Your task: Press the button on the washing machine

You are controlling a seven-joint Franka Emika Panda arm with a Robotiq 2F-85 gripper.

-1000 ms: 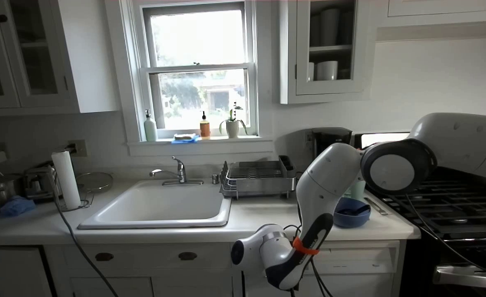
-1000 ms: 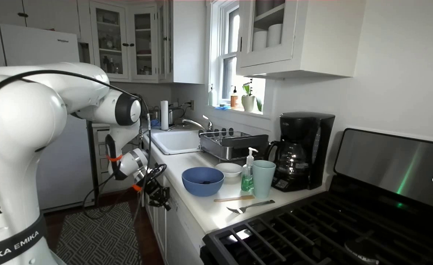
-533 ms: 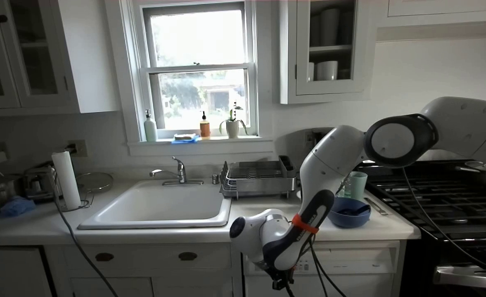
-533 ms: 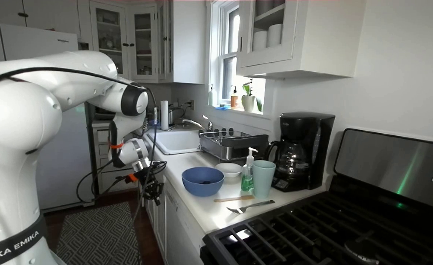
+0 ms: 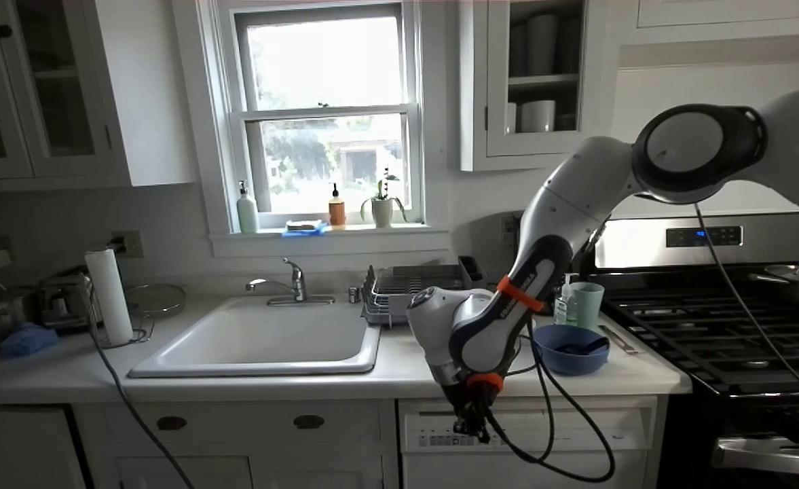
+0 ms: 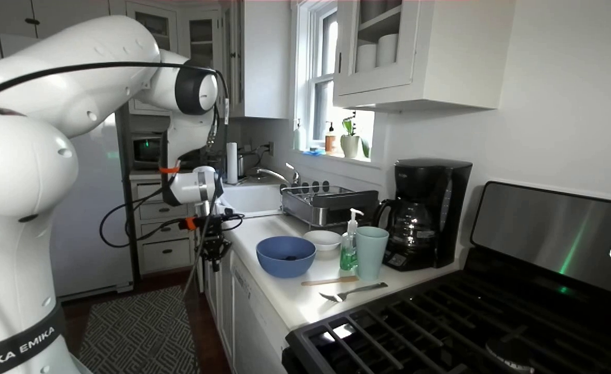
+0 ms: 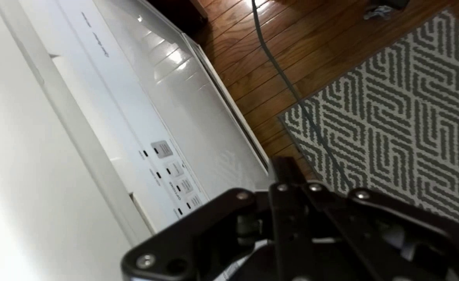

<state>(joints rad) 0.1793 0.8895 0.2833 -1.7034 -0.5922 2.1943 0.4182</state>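
The dishwasher is a white flat front under the counter, seen in both exterior views (image 5: 575, 468) (image 6: 256, 324). Its control strip (image 5: 562, 435) has small dark marks and a row of buttons (image 5: 433, 440). In the wrist view the strip runs diagonally, with grey square buttons (image 7: 162, 149) just left of the fingers and the door panel (image 7: 198, 113) beyond. My gripper (image 5: 472, 432) points down in front of the strip, covering some of its buttons. It also shows in an exterior view (image 6: 216, 264), apart from the front. In the wrist view the fingers (image 7: 287, 169) are together and empty.
The counter edge (image 5: 372, 390) lies above the machine. A blue bowl (image 6: 286, 256), a fork (image 6: 354, 292) and a green cup (image 6: 371, 253) stand on the counter. The stove (image 5: 711, 319) is beside it. Cables (image 5: 599, 448) hang from my arm. A patterned rug (image 7: 389, 105) lies below.
My arm has risen and drawn back. The gripper has swung from pointing forward at a slant to pointing down, and now shows against the strip, where the arm hid it before. It stays shut.
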